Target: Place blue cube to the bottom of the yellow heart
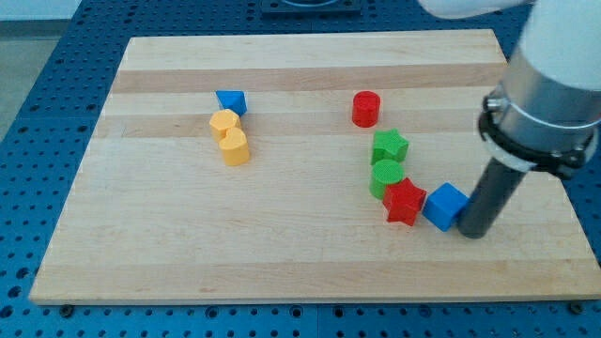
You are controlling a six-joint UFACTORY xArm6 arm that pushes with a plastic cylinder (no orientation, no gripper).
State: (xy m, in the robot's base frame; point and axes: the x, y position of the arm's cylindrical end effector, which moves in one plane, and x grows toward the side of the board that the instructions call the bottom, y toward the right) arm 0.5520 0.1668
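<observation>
With no fingers to open or close, my tip touches the blue cube near the counter's right edge and should push it steadily leftward, passing below the red star, toward the yellow heart.

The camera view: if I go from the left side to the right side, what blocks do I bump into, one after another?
Yellow blocks (two touching, blue triangle block beside them, order unclear) → red cylinder → red star → blue cube → my tip, right against the cube. The two green blocks overlap the red ones, so I skip them.
</observation>
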